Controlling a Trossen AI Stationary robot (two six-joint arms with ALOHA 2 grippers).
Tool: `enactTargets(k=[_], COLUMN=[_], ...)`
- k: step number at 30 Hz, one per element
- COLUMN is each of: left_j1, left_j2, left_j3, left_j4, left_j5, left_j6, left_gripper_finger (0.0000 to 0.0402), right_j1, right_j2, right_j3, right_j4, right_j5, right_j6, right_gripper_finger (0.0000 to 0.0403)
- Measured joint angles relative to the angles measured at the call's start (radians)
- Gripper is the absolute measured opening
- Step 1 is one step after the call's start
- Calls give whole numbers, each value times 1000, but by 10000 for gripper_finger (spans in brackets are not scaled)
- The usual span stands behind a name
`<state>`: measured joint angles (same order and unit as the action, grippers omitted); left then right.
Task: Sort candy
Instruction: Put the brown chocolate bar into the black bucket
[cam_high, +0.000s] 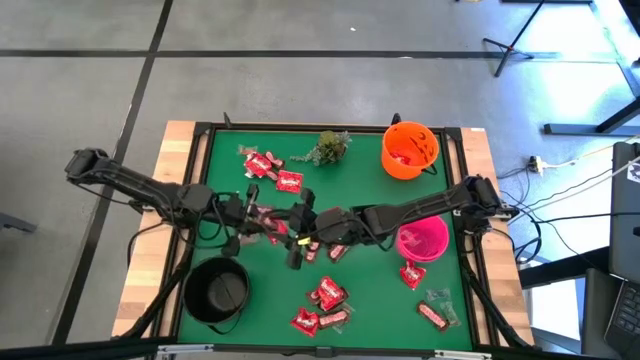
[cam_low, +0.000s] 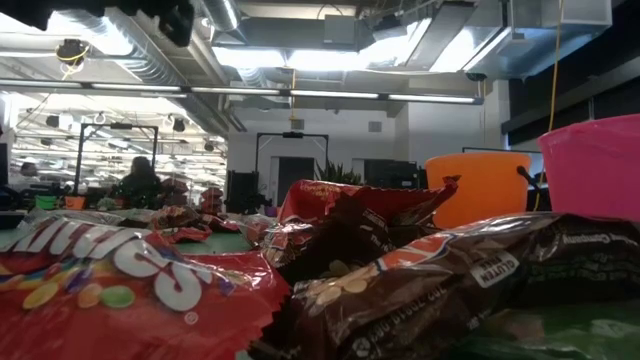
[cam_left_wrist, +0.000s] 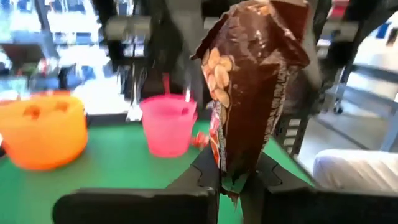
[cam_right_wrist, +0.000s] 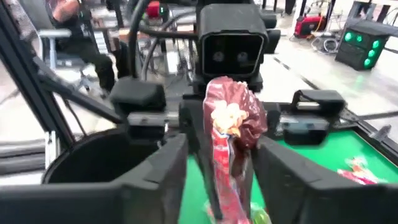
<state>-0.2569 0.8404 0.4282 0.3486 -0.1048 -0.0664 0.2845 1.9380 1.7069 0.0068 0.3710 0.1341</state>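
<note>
A dark brown peanut candy packet (cam_left_wrist: 249, 81) hangs in the air over the middle of the green mat (cam_high: 370, 290), between my two arms. My left gripper (cam_left_wrist: 239, 193) comes in from the table's left and is shut on it. My right gripper (cam_right_wrist: 221, 180) faces it from the right, open. Its fingers (cam_right_wrist: 161, 174) stand on either side of the packet (cam_right_wrist: 230, 130) with gaps. More candy (cam_high: 325, 300) lies in loose groups on the mat, some far left (cam_high: 270, 168) and some close to the low camera (cam_low: 130, 270). My left gripper pinches the packet's near end (cam_left_wrist: 233, 177) between its two fingers, coming level from the table's left. The packet sticks out beyond the fingertips toward my right gripper, lifted clear of the mat and crumpled at its far end.
An orange bowl (cam_high: 410, 150) stands at the far right, a pink bowl (cam_high: 422, 240) to the right of my grippers, and a black bowl (cam_high: 217, 292) at the near left. A green plant sprig (cam_high: 332, 147) lies at the far middle. A raised frame edges the mat.
</note>
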Motion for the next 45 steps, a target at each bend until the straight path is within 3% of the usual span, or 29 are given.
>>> enactTargets(k=[3,8,14,20,25,31,37,41,45], left_j1=[-7,-67,-201,-387,-523,-603,-624,-620,-616], left_j2=[-76,-147,-109,-24,79,189,259,257,240], left_j3=[25,194,394,477,478,478,478,478,513], left_j4=[-235,-662,-887,-1096,-1202,-1228,-1238,-1239,-1300], left_j5=[-44,-78,-6,21,24,47,74,73,106], left_j6=[-43,-125,-222,-385,-550,-615,-634,-654,-700], left_gripper_finger=[21,14,14,14,14,20,78,124,145], right_j1=[19,88,189,288,344,357,357,357,358], right_j2=[-40,-95,-127,-131,-131,-131,-131,-131,-130], right_j3=[0,3,2,1,1,1,1,1,1], right_j4=[-31,-106,-239,-339,-363,-368,-377,-378,-396], right_j5=[-1,25,187,372,509,576,582,582,590], right_j6=[-15,-47,-61,-54,-53,-36,-32,-32,-32], right_gripper_finger=[216,228,215,204,198,198,198,198,198])
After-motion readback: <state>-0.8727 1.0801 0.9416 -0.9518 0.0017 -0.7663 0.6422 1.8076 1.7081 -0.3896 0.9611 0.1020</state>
